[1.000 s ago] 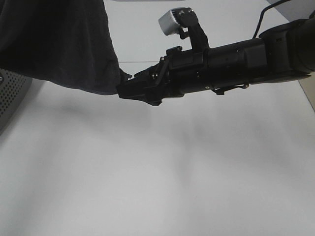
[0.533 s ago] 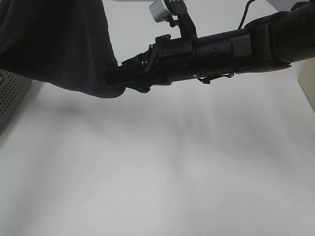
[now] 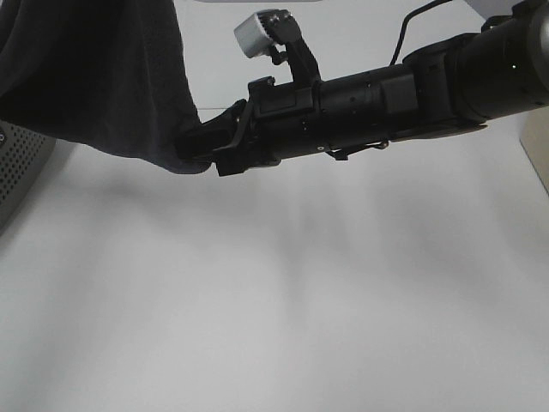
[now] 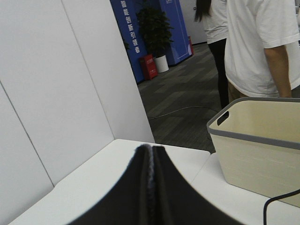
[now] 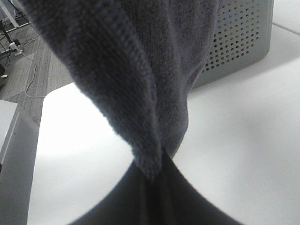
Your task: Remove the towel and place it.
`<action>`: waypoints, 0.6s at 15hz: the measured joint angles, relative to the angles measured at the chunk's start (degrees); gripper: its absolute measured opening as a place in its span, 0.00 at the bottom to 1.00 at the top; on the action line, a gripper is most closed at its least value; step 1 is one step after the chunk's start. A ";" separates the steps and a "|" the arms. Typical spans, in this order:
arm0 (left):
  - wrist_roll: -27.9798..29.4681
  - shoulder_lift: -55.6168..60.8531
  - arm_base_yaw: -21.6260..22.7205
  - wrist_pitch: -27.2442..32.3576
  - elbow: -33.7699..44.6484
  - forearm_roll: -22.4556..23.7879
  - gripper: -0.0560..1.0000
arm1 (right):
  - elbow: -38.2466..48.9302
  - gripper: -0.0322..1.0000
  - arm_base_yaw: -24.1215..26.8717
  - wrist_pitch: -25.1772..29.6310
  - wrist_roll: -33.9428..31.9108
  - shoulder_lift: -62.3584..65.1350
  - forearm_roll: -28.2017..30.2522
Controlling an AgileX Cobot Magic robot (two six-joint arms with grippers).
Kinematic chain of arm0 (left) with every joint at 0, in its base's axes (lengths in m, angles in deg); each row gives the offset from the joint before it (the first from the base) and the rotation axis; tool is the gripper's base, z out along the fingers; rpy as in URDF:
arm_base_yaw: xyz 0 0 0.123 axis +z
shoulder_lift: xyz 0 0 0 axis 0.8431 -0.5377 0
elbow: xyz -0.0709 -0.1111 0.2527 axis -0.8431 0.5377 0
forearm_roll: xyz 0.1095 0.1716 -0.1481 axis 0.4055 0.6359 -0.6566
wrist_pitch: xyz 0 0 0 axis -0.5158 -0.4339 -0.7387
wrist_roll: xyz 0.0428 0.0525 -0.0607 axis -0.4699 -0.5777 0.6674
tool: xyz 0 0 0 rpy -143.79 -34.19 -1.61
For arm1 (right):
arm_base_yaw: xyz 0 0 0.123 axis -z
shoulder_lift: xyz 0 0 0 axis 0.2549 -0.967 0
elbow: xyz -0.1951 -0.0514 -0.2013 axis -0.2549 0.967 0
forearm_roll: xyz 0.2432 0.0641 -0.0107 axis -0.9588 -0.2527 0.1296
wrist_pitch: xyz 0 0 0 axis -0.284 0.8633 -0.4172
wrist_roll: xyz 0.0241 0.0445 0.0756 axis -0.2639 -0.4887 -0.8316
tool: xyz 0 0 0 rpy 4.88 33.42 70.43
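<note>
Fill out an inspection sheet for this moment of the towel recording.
surface: white table, arm's shadow across it.
job's things: dark towel hanging at upper left of the high view, above the table.
clutter: nothing seen.
grippers: right gripper reaches across, shut on the towel's lower corner; left gripper shut, thin fuzzy strip between its fingers, likely towel.
cables: black cable looping in the air from the right arm.
surroundings: grey perforated basket at left edge; beige bin; person in white shirt beyond.
</note>
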 joint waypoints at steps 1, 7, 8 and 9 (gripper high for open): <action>0.29 0.00 0.00 1.72 0.00 0.00 0.05 | 0.00 0.04 0.00 -0.92 -1.38 0.74 0.69; 4.98 0.00 0.00 14.55 0.00 -0.69 0.05 | -0.23 0.04 2.81 -14.27 -22.23 13.35 24.58; 5.04 0.00 0.00 14.61 -0.11 -1.38 0.05 | -0.86 0.04 5.16 -14.78 -25.84 16.21 28.36; 5.10 0.00 0.00 15.01 -0.74 -2.92 0.05 | -1.95 0.04 7.91 -15.01 -29.79 18.51 31.51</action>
